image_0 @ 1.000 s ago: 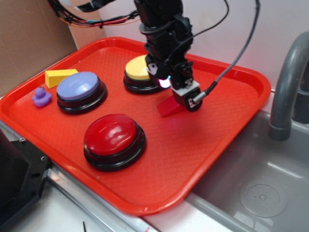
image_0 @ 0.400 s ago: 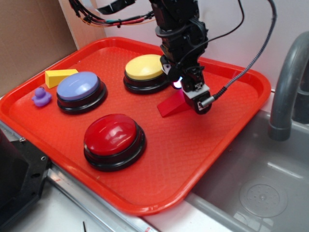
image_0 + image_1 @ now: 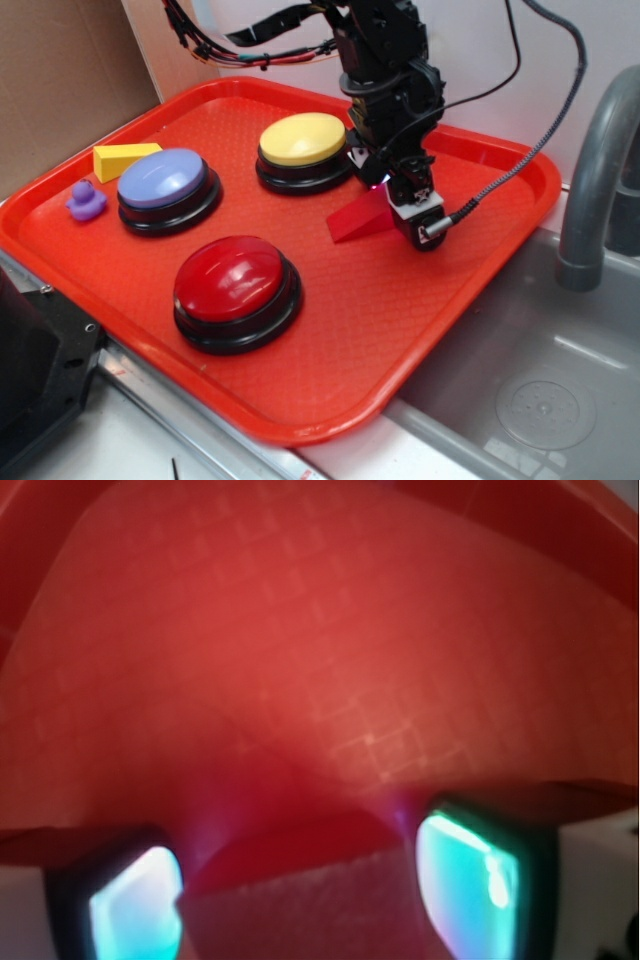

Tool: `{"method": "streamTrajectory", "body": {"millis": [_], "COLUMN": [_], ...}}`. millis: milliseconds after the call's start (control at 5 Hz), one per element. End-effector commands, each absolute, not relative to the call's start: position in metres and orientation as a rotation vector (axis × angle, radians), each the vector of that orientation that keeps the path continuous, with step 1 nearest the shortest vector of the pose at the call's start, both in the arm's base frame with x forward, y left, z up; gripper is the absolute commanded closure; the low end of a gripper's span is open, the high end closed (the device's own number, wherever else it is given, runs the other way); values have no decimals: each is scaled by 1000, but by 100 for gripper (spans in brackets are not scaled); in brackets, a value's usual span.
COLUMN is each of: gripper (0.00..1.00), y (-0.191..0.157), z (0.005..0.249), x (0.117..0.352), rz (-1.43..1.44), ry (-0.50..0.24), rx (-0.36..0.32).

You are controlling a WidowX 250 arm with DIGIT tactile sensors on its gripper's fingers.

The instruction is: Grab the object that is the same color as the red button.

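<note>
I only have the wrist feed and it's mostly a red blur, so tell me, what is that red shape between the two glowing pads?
Observer: It is the red wedge block, lying on the red tray just right of the yellow button. The gripper is low at its right end.
Operator: Is the red button close by?
Observer: No, the red button sits apart, nearer the tray's front edge.
Operator: Anything else on the tray?
Observer: A lavender-blue button, a yellow wedge and a small purple duck, all at the left side, away from the gripper.
</note>
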State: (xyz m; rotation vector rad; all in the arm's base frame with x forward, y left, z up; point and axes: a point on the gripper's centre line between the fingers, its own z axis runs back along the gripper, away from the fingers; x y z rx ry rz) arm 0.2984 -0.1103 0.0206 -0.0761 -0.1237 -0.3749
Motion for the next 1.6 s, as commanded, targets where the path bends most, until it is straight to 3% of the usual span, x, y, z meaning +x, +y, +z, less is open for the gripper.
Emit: {"method": "streamTrajectory", "body": {"millis": [0,200,400,600,800,1000,1200,1400], "gripper": [100,100,100,100,100,100,100,100], "y": [-121,-119,-115,-96,-61,-42,-29,-38], "z": [52,83,125,172,188,191,188,183], "x": [296,285,279,258,245,245,254,256], "rz": [-393,-349,-223,-46,59,108,129,101], "ry": [-196,-216,-197,-187,-230,-216,-220,-196], "rx": [-70,-92,-72,-28,-36,-15,14,22]}}
